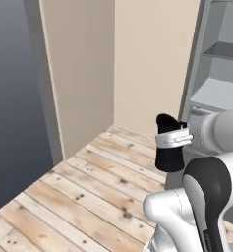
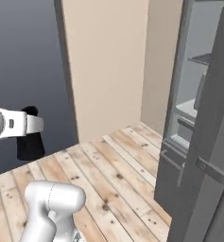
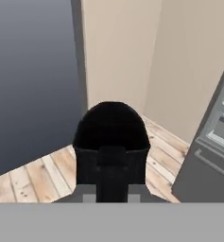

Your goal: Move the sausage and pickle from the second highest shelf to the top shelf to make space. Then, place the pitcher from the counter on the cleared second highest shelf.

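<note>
My gripper (image 1: 175, 138) is shut on the black pitcher (image 1: 168, 148) and holds it upright in the air above the wooden floor. The pitcher (image 3: 111, 137) sits in the middle of the hand view, and at the far left of the right base view the pitcher (image 2: 30, 142) hangs under the gripper (image 2: 29, 125). To the right stands the open fridge, with its pale second highest shelf (image 1: 217, 93) and, above that, the darker top shelf (image 1: 227, 50). The pitcher hangs left of the fridge, below the pale shelf's level. The sausage, the pickle and the counter are out of view.
A beige wall (image 1: 88, 69) runs behind the pitcher and meets the fridge side at a corner. The open grey fridge door (image 2: 212, 142) stands at the right. Wooden floor planks (image 1: 88, 197) lie below, and a dark grey panel (image 1: 14, 98) rises at the left.
</note>
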{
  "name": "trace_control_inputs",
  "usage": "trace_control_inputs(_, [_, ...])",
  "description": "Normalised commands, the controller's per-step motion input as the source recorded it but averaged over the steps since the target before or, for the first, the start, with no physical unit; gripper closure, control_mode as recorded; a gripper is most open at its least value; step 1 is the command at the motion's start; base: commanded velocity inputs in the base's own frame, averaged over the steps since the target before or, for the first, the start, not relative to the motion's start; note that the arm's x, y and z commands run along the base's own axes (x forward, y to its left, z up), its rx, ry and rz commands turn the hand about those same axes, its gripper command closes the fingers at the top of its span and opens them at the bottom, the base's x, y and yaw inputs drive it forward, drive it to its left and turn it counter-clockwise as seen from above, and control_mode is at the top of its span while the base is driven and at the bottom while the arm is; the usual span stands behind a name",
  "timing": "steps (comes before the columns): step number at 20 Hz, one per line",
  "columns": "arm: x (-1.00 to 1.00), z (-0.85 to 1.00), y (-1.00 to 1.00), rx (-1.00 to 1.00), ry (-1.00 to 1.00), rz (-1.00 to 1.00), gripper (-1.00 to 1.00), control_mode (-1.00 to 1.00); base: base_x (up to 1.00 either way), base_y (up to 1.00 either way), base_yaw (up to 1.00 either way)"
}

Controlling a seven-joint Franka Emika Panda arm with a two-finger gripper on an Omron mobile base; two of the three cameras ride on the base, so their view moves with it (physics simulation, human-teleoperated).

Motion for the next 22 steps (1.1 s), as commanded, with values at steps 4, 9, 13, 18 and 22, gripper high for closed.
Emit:
trace_control_inputs(4, [0.0, 0.0, 0.0, 0.0, 0.0, 0.0, 1.0, 1.0, 0.6, 0.0, -0.46])
trace_control_inputs(9, [0.0, 0.0, 0.0, 0.0, 0.0, 0.0, 1.0, 1.0, 0.64, 0.0, -0.45])
trace_control_inputs(13, [0.0, 0.0, 0.0, 0.0, 0.0, 0.0, 1.0, 1.0, 0.64, 0.0, -0.43])
trace_control_inputs(18, [0.0, 0.0, 0.0, 0.0, 0.0, 0.0, 1.0, 1.0, 0.64, 0.0, -0.42])
trace_control_inputs(22, [0.0, 0.0, 0.0, 0.0, 0.0, 0.0, 1.0, 1.0, 0.62, 0.0, -0.42])
